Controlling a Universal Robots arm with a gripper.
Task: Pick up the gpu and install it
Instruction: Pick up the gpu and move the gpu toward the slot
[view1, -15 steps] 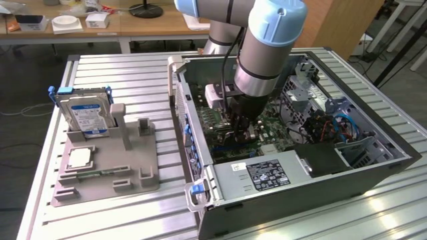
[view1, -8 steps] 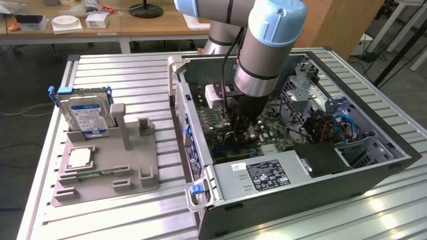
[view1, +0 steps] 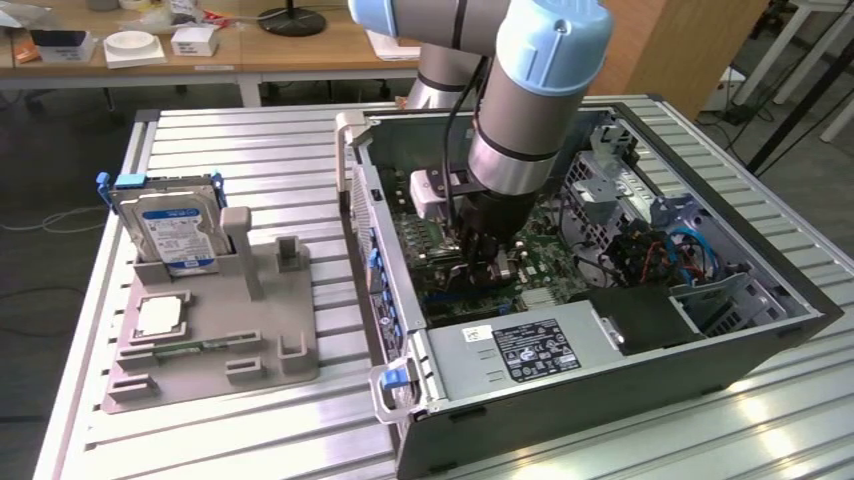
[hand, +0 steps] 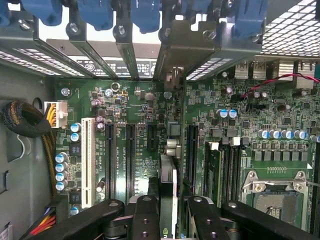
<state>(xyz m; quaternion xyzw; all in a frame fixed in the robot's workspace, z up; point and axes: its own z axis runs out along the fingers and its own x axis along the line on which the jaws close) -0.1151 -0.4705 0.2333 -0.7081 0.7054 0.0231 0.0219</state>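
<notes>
My gripper (view1: 478, 262) is down inside the open computer case (view1: 601, 400), just above the green motherboard (hand: 130, 100). In the wrist view the gripper (hand: 169, 205) is shut on the gpu (hand: 167, 172), a thin card seen edge-on between the two black fingers (hand: 145, 215). The card stands upright over the board, between two black expansion slots (hand: 131, 155). Its silvery end bracket (hand: 175, 55) reaches the row of slot openings in the case's rear wall, under the blue clips (hand: 145, 12). I cannot tell whether its lower edge is in a slot.
A grey parts holder (view1: 214, 330) lies at the exterior view's left, with a blue-labelled hard drive (view1: 174, 230) upright in it, a processor chip (view1: 160, 315) and a memory stick (view1: 200, 347). The power supply (view1: 534, 345) fills the case's near end. The processor socket (hand: 277, 195) and cables (hand: 25, 120) flank the card.
</notes>
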